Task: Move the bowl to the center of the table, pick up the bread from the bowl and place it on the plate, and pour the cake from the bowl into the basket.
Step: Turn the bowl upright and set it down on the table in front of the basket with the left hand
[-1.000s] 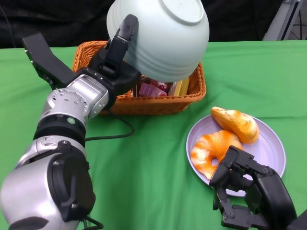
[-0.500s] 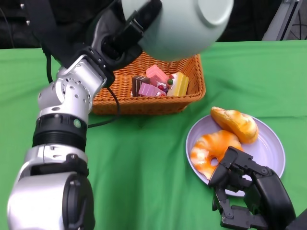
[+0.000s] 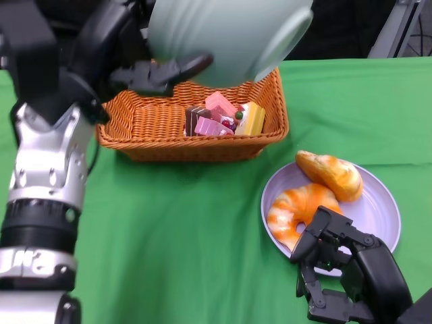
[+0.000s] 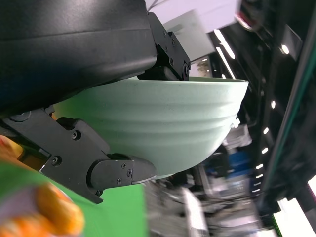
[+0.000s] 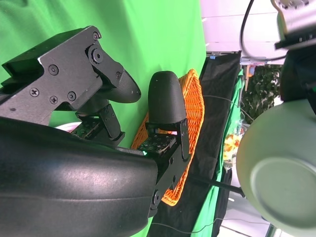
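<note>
My left hand (image 3: 145, 64) grips the pale green bowl (image 3: 226, 34) by its rim and holds it tipped in the air above the orange wicker basket (image 3: 128, 121). The bowl (image 4: 163, 123) fills the left wrist view; its inside is hidden. Pink, brown and yellow cake pieces (image 3: 223, 115) lie in the basket's right half. Two orange breads (image 3: 297, 212) (image 3: 331, 174) lie on the lilac plate (image 3: 378, 209) at the right. My right hand (image 3: 344, 270) rests low at the plate's near edge, fingers nearly shut, holding nothing. The right wrist view shows the basket (image 5: 190, 123) and the bowl (image 5: 281, 177) beyond its fingers (image 5: 165, 106).
Green cloth (image 3: 189, 236) covers the table, with bare cloth between the basket and my arms. Dark background lies behind the table's far edge. A metal stand leg (image 3: 401, 27) shows at the far right.
My left arm has shifted the bowl while turning it, and the cake pieces in the basket now show fully. The right hand has stayed by the plate.
</note>
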You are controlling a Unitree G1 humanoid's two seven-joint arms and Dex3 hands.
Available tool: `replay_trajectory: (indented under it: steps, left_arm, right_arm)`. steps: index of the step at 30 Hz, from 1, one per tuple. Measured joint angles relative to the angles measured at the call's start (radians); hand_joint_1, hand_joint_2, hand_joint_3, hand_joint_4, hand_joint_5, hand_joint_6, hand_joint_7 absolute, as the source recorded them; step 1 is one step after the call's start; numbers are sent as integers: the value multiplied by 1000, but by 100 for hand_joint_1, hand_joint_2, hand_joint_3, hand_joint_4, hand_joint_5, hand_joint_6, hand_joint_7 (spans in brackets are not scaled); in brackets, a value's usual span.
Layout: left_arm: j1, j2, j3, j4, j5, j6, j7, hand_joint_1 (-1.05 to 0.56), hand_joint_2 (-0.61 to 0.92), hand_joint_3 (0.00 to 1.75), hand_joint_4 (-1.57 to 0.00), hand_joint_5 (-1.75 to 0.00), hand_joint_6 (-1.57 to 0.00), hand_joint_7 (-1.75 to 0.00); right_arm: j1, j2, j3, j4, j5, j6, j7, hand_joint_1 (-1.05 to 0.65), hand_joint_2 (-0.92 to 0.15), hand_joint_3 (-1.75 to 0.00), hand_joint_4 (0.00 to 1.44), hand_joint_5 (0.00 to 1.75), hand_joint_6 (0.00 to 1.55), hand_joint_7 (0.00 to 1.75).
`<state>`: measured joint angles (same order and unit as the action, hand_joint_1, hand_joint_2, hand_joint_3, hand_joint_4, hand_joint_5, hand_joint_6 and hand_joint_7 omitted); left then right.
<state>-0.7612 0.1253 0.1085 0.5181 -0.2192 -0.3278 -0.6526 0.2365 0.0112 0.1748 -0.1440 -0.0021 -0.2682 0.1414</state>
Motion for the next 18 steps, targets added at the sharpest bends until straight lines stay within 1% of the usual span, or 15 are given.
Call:
replay_trajectory:
  steps: [3, 7, 8, 10, 11, 13, 17, 18]
  left_arm:
    - [44, 33, 1, -7, 3, -120, -31, -22, 64, 101, -80, -175, -71, -145]
    - [79, 85, 1, -8, 25, -287, -47, -16, 67, 96, -78, -175, -72, -140]
    - [87, 95, 1, -5, 34, -338, -47, -12, 65, 98, -79, -175, -72, -141]
    - [100, 116, 0, 13, 63, -457, -47, -10, 64, 100, -80, -175, -72, -142]
    - [106, 127, 0, 24, 74, -509, -46, -8, 57, 110, -80, -175, -73, -143]
    - [118, 154, 0, 53, 104, -598, -43, -6, 50, 117, -81, -173, -77, -140]
    - [140, 202, 4, 134, 142, -790, -19, -2, 47, 119, -80, -172, -80, -134]
    - [140, 209, 5, 162, 151, -835, -9, -4, 48, 117, -82, -168, -81, -133]
  right_arm:
    - [2, 0, 1, -8, 0, 0, 1, 0, -54, -121, 78, 175, 58, 161]
    - [2, -1, 3, -20, 0, 1, 3, -1, -55, -119, 78, 175, 58, 161]
    - [2, 0, 3, -20, 0, 1, 3, -1, -56, -119, 79, 175, 58, 160]
    - [3, 0, 3, -21, 2, 1, 4, -1, -56, -119, 79, 175, 58, 160]
    - [2, 0, 3, -21, 3, 1, 5, -1, -56, -118, 79, 175, 57, 160]
    - [3, -1, 2, -21, 4, 1, 8, -1, -56, -118, 79, 175, 57, 160]
    - [3, -1, -1, -21, 14, 1, 14, -3, -58, -114, 77, 175, 57, 160]
    - [2, -2, -3, -21, 16, 1, 15, -2, -58, -114, 77, 175, 56, 160]
